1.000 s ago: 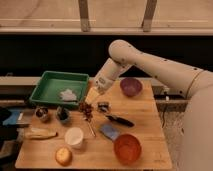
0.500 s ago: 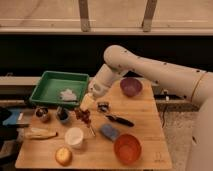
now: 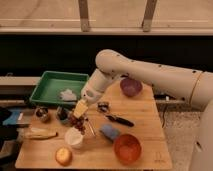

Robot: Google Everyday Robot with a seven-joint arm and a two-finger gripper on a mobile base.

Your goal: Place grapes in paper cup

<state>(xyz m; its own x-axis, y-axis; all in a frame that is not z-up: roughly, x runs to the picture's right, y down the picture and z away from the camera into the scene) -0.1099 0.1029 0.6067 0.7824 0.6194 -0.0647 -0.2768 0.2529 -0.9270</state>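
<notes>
Fingers of the gripper (image 3: 80, 109) are pinched tight on the grapes (image 3: 76, 122), which hang in the air just above and slightly behind the paper cup (image 3: 74, 137).

On the wooden table (image 3: 145, 112), the green tray (image 3: 47, 85), orange bowl (image 3: 127, 147) and purple bowl (image 3: 131, 86) sit well apart from the action.

Pickup and carry look done; what remains is the final lowering and release into the cup (nothing is inside it yet, as far as I can tell).

Against half a second ago, the arm has swung the bunch leftward, from beside the tray's corner to nearly over the cup.
</notes>
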